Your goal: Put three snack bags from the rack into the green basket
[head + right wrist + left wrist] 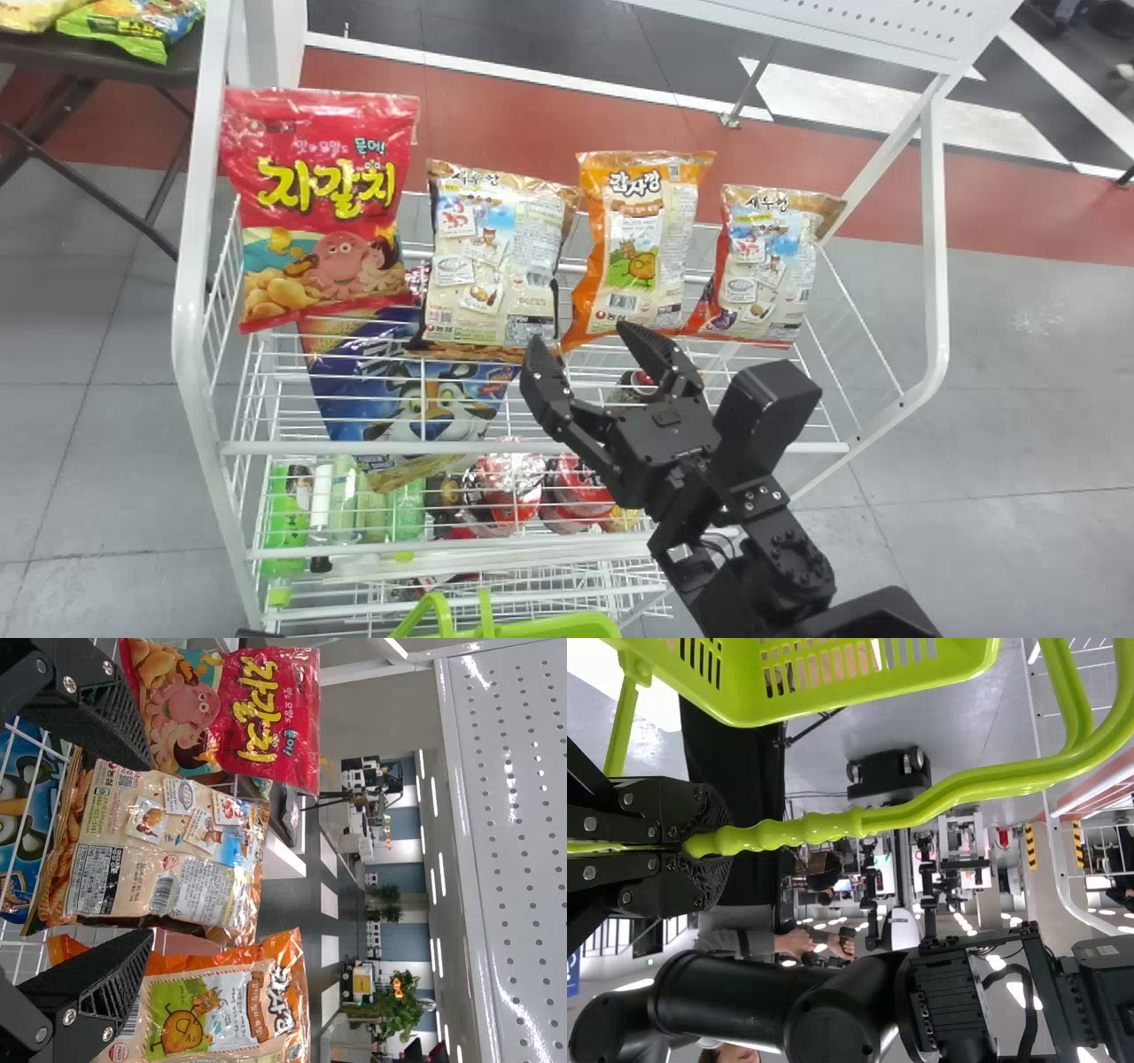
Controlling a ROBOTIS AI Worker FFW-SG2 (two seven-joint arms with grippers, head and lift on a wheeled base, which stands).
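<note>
In the head view, my right gripper [580, 341] stands open in front of the rack, its fingers below a beige bag [496, 257] and an orange bag [642, 244]. A red bag [323, 204] is at the rack's left, another beige bag [766, 266] at its right. The green basket [549, 627] shows at the bottom edge. In the right wrist view, the beige bag [164, 850] lies beyond the gap of the open right gripper [146, 850]. In the left wrist view, my left gripper [709, 846] is shut on the handle of the green basket [868, 700].
The white wire rack [532, 447] holds a blue bag [434, 399] behind its front wires, with bottles [288, 523] and red-lidded items [514, 487] on the shelf below. A dark table [106, 55] with more bags stands at the back left.
</note>
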